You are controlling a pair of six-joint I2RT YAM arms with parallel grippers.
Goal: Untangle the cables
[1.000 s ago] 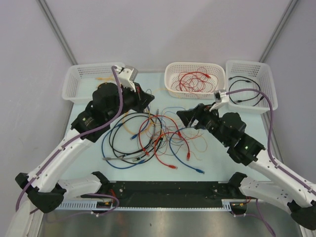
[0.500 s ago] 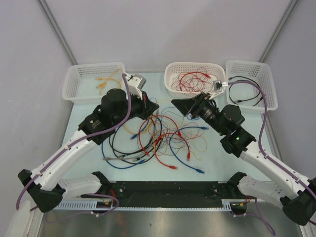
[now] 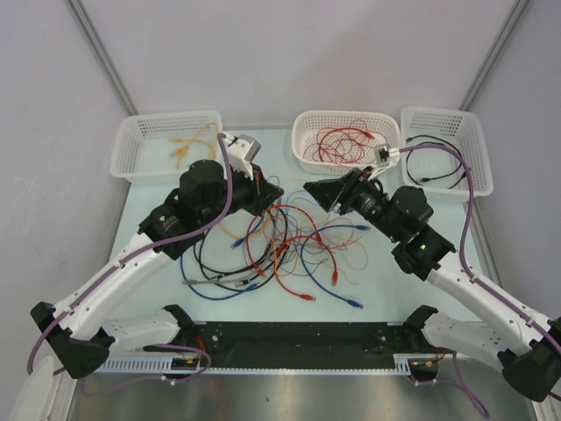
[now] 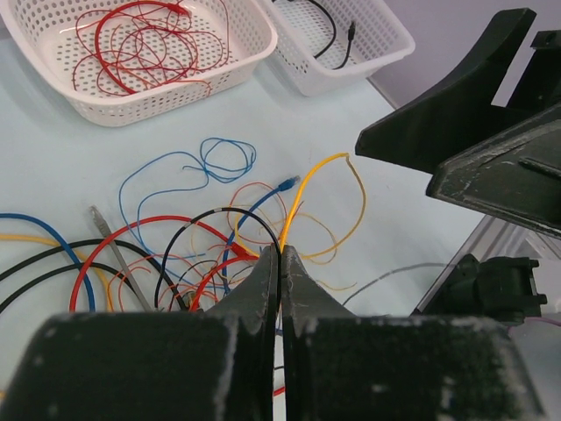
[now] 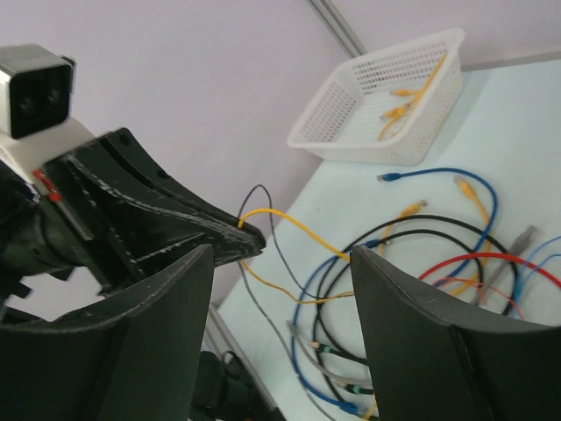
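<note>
The cables [image 3: 285,246] lie in a tangle of red, blue, black, orange and yellow loops at mid-table. My left gripper [image 3: 279,196] hangs over the tangle's far edge, shut on a yellow cable [image 4: 307,180], which arcs up out of its closed tips [image 4: 280,254]. A thin grey cable [image 5: 285,237] loops through the same spot. My right gripper [image 3: 313,193] is open and faces the left one from the right, a short gap apart. In the right wrist view the held yellow cable [image 5: 294,224] runs between its spread jaws [image 5: 280,254], touching neither.
Three white baskets line the far edge. The left one [image 3: 140,162] holds yellow-orange cables, the middle one [image 3: 346,117] red cable, the right one [image 3: 447,114] a black cable. Blue plug ends [image 3: 353,304] trail toward the near edge.
My left gripper sank a little over the tangle's top, holding the yellow cable. My right gripper moved up and left toward it, its jaws narrowing a little.
</note>
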